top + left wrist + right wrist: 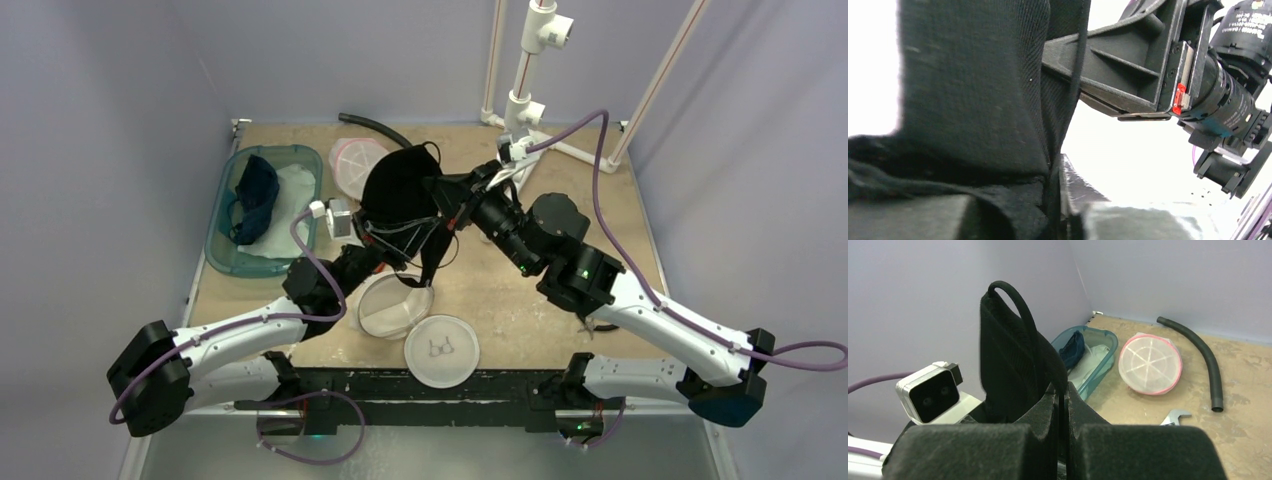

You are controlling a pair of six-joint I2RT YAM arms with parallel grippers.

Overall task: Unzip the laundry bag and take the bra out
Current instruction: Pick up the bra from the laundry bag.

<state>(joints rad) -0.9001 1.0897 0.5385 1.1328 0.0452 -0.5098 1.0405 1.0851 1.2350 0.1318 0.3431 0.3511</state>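
Black bra [398,185] held up between both arms, over the bench [505,300].
Nearest, the white mesh bag [395,308] lies open on the bench, a white disc [441,350] just beside it. Above, the right tool [1063,405] is pressed together on the bra's edge by a strap. The left tool [1068,210] has bra cloth between its fingers, but I cannot tell whether it pinches. Farther back lie a teal tub [216,225] and a black hose [375,125].

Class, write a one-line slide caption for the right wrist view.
Right gripper shut on the black bra, held up before a teal bin, pink-rimmed round bag and black hose.
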